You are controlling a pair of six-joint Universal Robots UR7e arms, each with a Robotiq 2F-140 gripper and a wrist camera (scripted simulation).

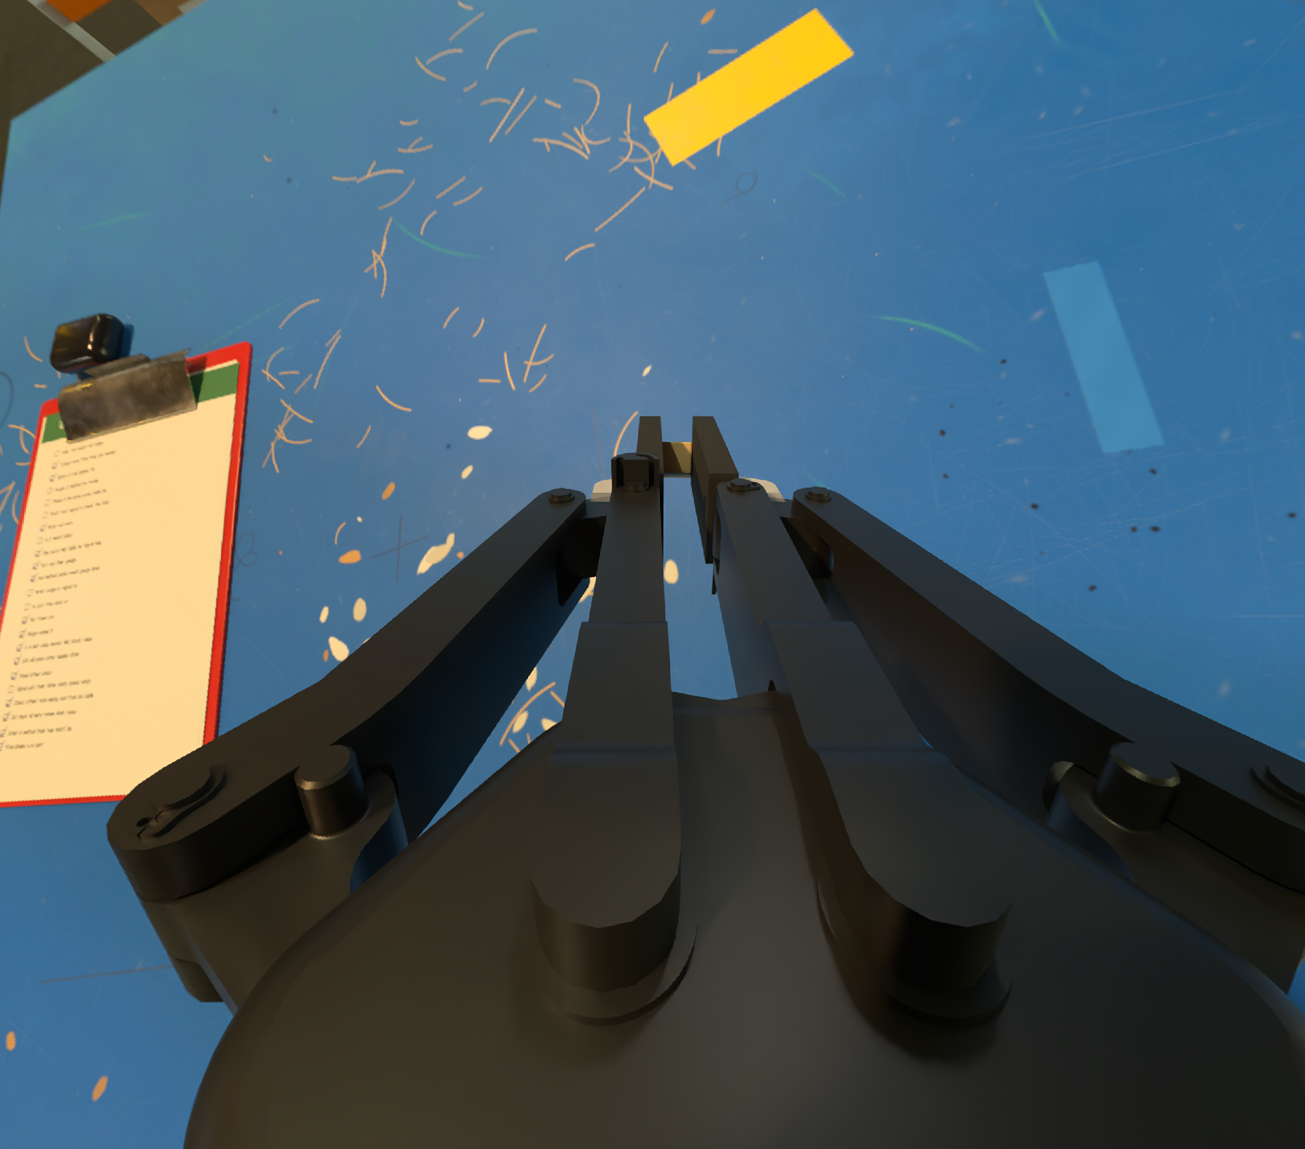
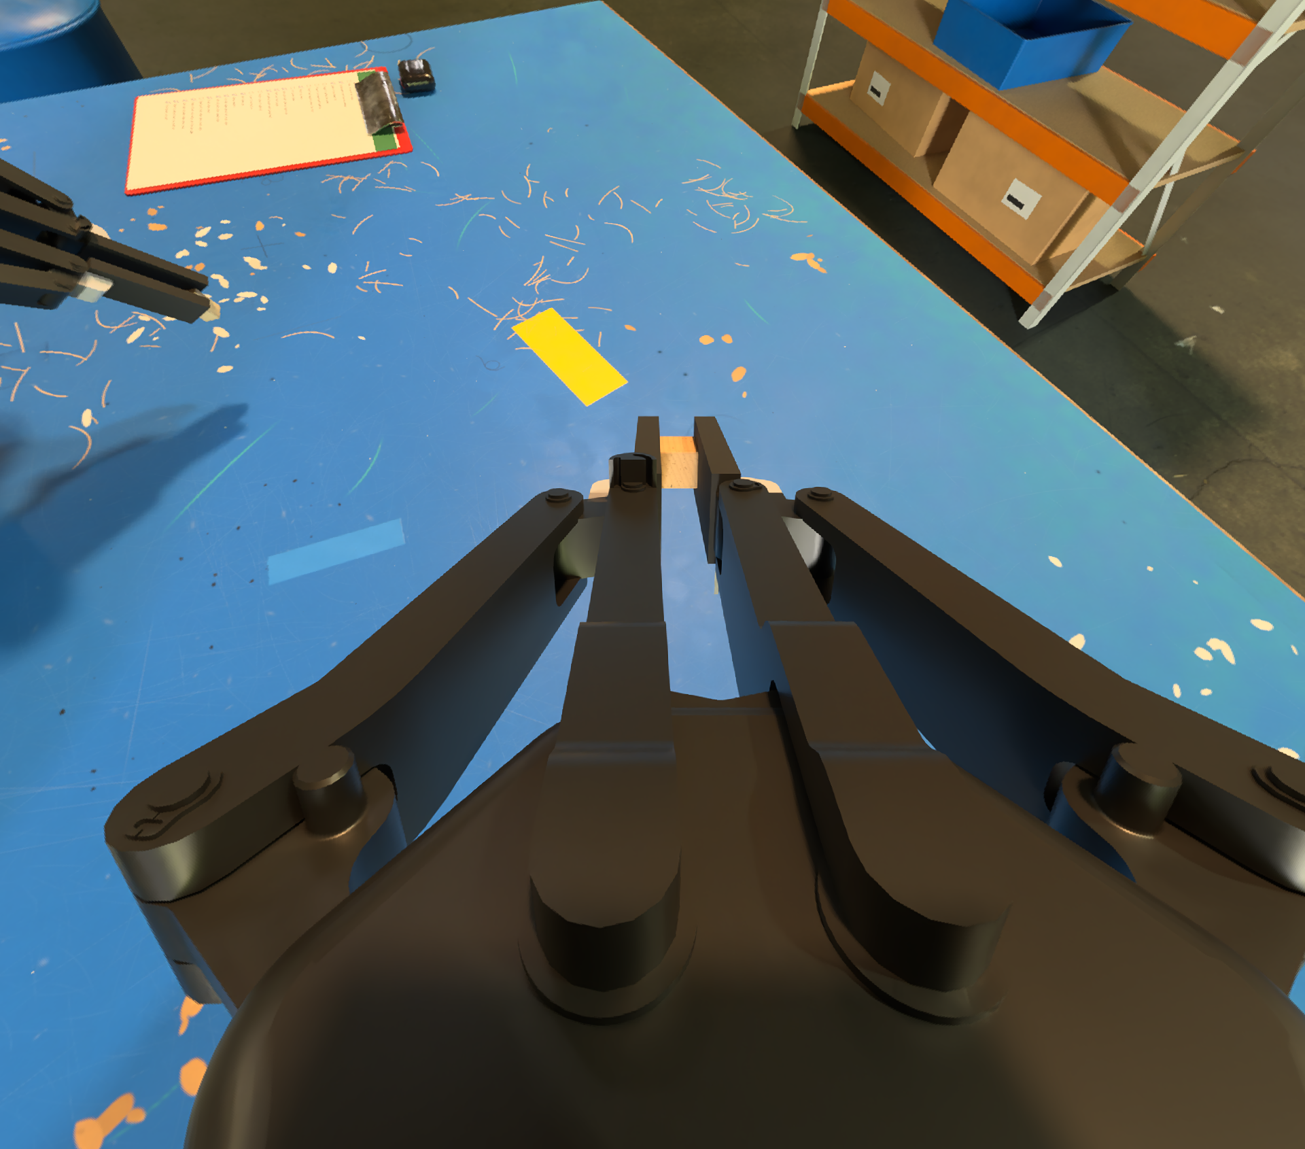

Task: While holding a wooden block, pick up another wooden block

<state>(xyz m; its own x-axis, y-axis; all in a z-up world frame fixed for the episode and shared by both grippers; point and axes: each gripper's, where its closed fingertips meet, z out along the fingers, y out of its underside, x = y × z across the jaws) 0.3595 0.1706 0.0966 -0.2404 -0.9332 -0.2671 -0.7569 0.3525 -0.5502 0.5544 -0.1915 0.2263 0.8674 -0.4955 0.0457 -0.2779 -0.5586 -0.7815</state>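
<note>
Both wrist views above table (image 1: 918, 211), sharing yellow strip (image 1: 748, 87), perhaps tape

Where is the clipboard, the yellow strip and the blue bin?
clipboard (image 2: 247, 133), right wrist view, middle of its paper.
yellow strip (image 1: 748, 87), left wrist view, its middle.
blue bin (image 2: 1017, 55), right wrist view, its front wall.

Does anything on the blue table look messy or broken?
Yes, the blue table looks worn: orange scratches and pale chipped spots cover its top, thickest near the red clipboard. A yellow strip lies slanted. Nothing is spilled. Each gripper, left and right, pinches a wooden block.
</note>
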